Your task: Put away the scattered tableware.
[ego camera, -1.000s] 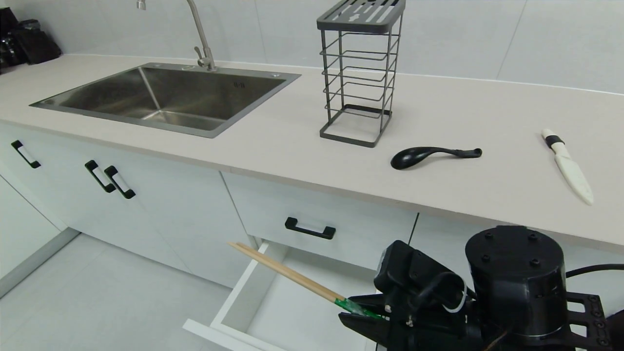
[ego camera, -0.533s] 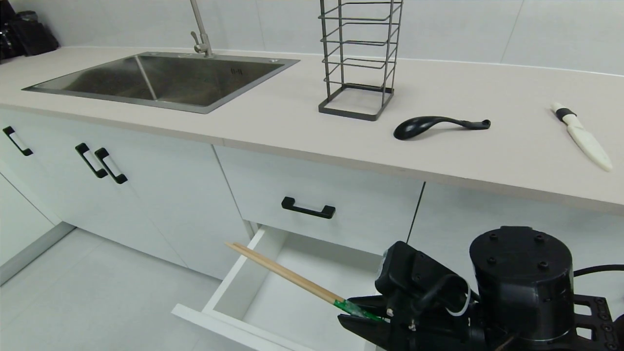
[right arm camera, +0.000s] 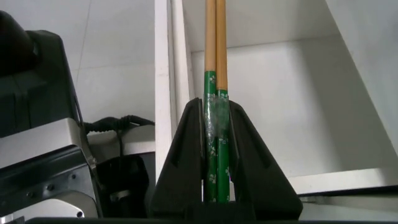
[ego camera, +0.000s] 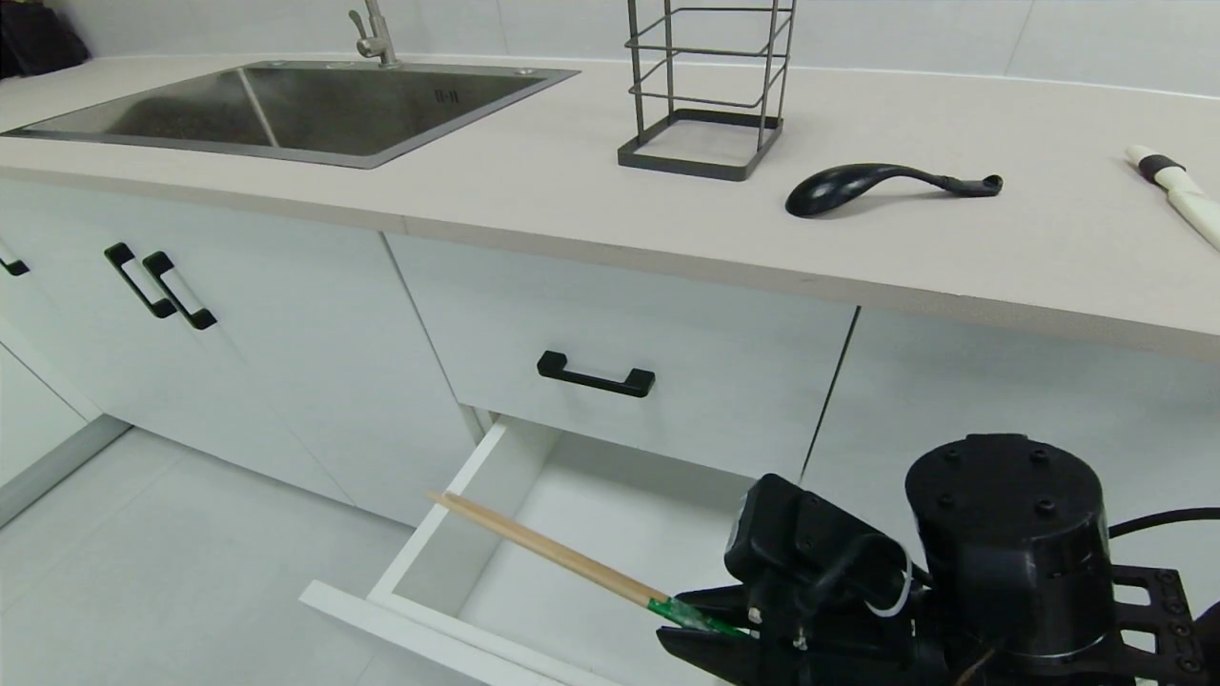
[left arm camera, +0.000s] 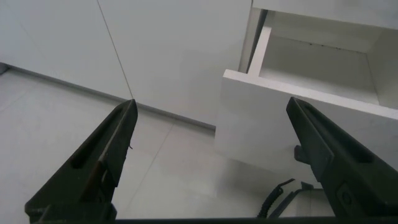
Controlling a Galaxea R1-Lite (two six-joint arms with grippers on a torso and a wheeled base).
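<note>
Head view: open drawer [ego camera: 431,529] is pulled out from the lowest row of the cabinet, its front panel edge nearest the camera, its white floor showing between the side walls. Right gripper [ego camera: 710,624] sits above the drawer's front right part, clamped on the green ends of the chopsticks [ego camera: 543,551]. The chopsticks slant up and away from it across the drawer, tips ending at the drawer's left side wall. Right wrist view: gripper [right arm camera: 217,180] pinches both chopsticks [right arm camera: 216,74] side by side, sticks running just beside the drawer's front panel and over its white floor, apart from the rim. Left wrist view: left gripper [left arm camera: 208,111] has jaws spread wide with nothing between them, low and out in front of the drawer [left arm camera: 280,124], near the front panel's corner; floor tiles spread out before the drawer. Directly above the drawer is a shut drawer with a black handle [ego camera: 596,376]. Above that, the counter edge [ego camera: 610,255] overhangs the drawer. On the counter, up and to the right of the drawer, a black spoon [ego camera: 886,186] lies near the edge side, and a white knife [ego camera: 1177,191] lies farther right, cut off by the frame. A wire rack [ego camera: 705,95] stands straight above the drawer, farther back; the sink [ego camera: 286,105] is up and left of the drawer.
</note>
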